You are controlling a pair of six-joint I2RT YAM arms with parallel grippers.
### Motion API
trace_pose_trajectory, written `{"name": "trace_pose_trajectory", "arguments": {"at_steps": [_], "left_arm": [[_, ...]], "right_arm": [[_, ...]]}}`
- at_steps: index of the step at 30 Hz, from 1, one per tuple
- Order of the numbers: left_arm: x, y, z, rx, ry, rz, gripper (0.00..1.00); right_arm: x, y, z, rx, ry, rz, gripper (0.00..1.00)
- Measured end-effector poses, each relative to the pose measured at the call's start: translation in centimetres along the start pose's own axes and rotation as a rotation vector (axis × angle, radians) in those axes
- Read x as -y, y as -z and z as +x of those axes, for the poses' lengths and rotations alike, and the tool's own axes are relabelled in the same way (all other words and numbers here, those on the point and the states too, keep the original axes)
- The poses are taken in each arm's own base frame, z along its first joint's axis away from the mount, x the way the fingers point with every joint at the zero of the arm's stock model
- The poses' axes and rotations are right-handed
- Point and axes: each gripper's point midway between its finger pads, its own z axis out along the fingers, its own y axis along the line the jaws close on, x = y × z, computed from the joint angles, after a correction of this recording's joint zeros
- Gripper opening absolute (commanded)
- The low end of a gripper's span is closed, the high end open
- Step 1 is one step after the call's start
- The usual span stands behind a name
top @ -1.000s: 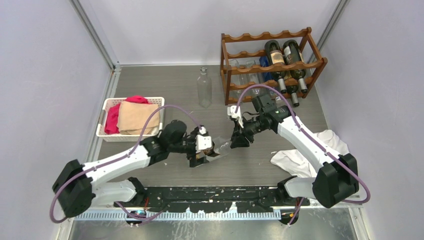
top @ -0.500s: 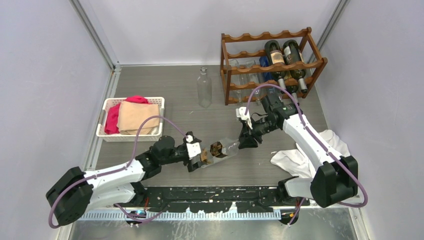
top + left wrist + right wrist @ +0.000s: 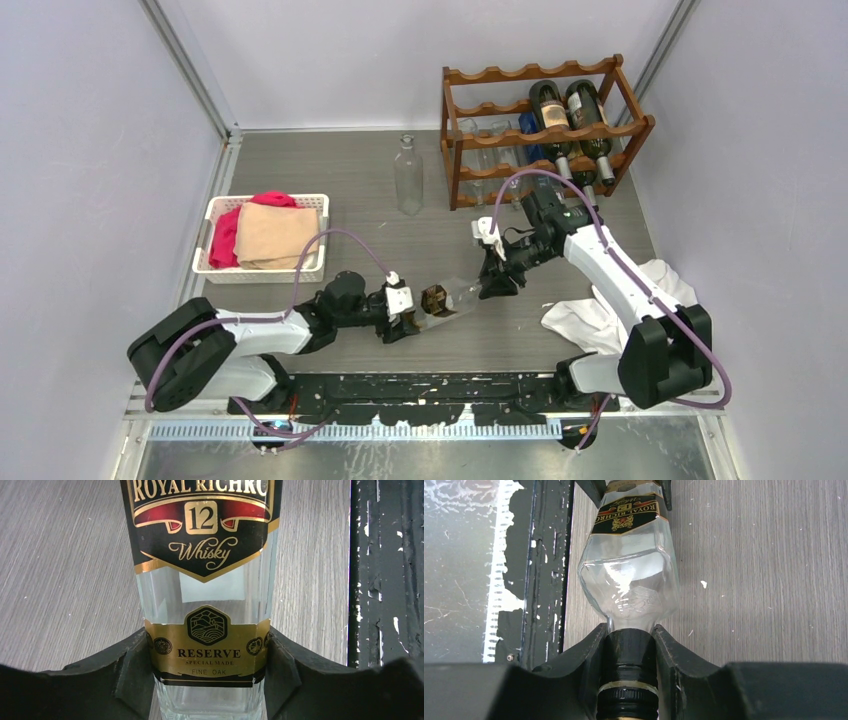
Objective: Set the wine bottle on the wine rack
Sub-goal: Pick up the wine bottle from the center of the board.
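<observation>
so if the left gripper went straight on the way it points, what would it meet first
The left gripper grips the base of the clear glass whisky bottle with the black and gold label, so that bottle fills its line; past it, likely the right gripper clamped on the black-capped neck.

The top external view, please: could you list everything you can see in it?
Table: one, grey wood-grain.
Wine rack: one, reddish-brown, far right.
Dark bottles: two, lying in the rack's right side.
Clear glass in the rack: count unclear, left side.
Upright bottle: one, clear, left of the rack.
Basket: one, white, left.
Cloths: red and tan, in the basket.
White cloth: one, near right.
Whisky bottle: one, clear, black-gold label, centre.
Left claw: grips its base.
Right claw: grips its neck.
</observation>
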Motion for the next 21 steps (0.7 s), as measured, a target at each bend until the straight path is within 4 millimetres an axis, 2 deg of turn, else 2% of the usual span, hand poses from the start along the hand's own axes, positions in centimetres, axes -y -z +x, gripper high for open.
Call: {"name": "trace_pose_trajectory", "arguments": {"at_steps": [1,2,4,8,12,15,21], "left_arm": [[0.1,-0.1,0.0,0.001,0.001,0.005,0.05],[0.1,-0.1,0.0,0.001,0.002,0.007,0.0],[0.0,-0.2,0.0,-0.003,-0.001,0.009,0.0],[0.0,-0.2,0.1,-0.011,-0.006,0.012,0.0],[0.5,0.2,1.3,-0.072,0.001,0.03,0.0],[0.9,0.4,2.2,-0.109,0.013,0.044,0.0],[0.7,0.4,2.0,-0.115,-0.002,0.046,0.0]], "right_arm": [[0.0,0.1,0.1,-0.003,-0.001,0.001,0.16],[0.1,0.0,0.3,-0.007,0.005,0.0,0.21],[0.3,0.1,0.7,-0.018,0.001,-0.001,0.35],[0.5,-0.1,1.6,-0.045,0.007,-0.015,0.76],[0.4,-0.6,3.0,-0.076,0.008,-0.044,0.99],[0.3,-1.0,4.1,-0.102,0.0,-0.06,1.0],[0.4,-1.2,4.7,-0.111,0.006,-0.058,1.0]]}}
